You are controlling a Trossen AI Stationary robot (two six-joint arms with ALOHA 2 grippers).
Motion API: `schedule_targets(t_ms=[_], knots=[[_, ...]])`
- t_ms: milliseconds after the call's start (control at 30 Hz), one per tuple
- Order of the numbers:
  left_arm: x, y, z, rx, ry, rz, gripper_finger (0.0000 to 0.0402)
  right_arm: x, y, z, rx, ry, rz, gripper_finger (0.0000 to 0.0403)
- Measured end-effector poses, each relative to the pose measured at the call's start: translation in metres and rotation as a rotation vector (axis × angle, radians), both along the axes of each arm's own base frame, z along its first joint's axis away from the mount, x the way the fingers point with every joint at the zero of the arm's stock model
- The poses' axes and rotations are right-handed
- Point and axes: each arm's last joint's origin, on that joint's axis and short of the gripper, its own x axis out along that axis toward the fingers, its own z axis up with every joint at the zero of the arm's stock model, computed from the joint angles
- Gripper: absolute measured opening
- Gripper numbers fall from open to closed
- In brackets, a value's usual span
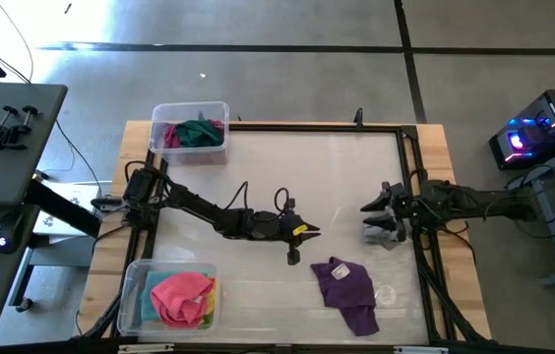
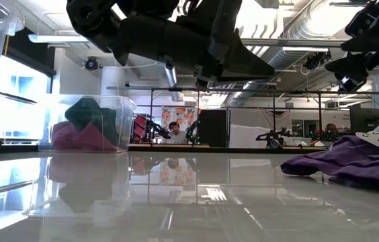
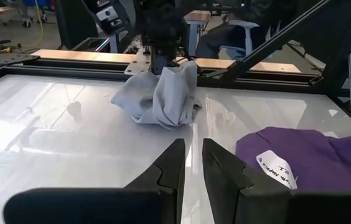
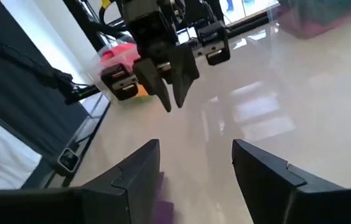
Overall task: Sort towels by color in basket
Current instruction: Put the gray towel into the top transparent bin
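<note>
Your purple towel (image 1: pixel 348 290) lies flat on the table (image 1: pixel 258 177) at the lower right of centre in the overhead frame, just below and right of your left gripper (image 1: pixel 297 244), which hangs above the table near the middle without touching it. A grey towel (image 3: pixel 160 96) sits bunched at the right edge, directly under your right gripper (image 1: pixel 378 224); I cannot tell whether they touch. At the upper left, a clear bin (image 1: pixel 190 126) holds a dark green towel (image 1: pixel 199 131) over a magenta towel (image 1: pixel 168 136). At the lower left, a second clear bin (image 1: pixel 168 296) holds a pink towel (image 1: pixel 180 295) on top, with light blue and yellow cloth showing at its sides. Your left gripper's fingers are nearly together with only a narrow slit between them, holding nothing. Your right gripper's fingers are about half open and empty.
</note>
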Motion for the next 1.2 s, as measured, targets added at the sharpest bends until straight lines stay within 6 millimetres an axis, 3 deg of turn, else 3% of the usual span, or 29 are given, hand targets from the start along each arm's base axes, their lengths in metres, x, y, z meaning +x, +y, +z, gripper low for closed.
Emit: schedule_targets(t_ms=[300,633,933,1200], knots=[[0.000,0.001,0.000,0.015,-0.001,0.026,0.0042,0.005,0.006,0.010,-0.012,0.127,-0.024,0.0197],[0.000,0.001,0.000,0.018,-0.001,0.034,0.0042,0.031,0.015,0.035,-0.033,0.327,-0.090,0.0197],[0.000,0.001,0.000,0.019,-0.001,0.033,0.0042,0.043,0.021,0.040,-0.101,0.681,-0.154,0.0197],[0.000,0.001,0.000,0.019,-0.001,0.033,0.0042,0.047,0.022,0.037,-0.113,0.798,-0.175,0.0197]])
